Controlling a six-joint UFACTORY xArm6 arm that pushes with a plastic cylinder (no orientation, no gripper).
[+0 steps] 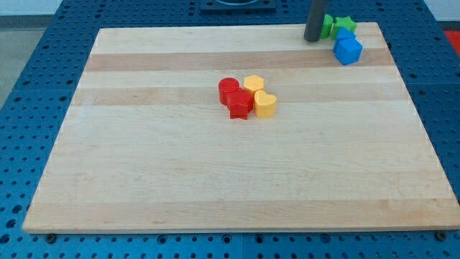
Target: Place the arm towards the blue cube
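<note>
The blue cube sits near the top right corner of the wooden board. A second blue block lies just above it, partly hidden. My tip is at the board's top edge, to the left of the blue cube and a little above it, with a small gap between them. A green block sits right behind the rod, and a green star is to its right.
A cluster sits near the board's middle: a red cylinder, a red star, a yellow hexagon and a yellow heart. A blue pegboard surface surrounds the board.
</note>
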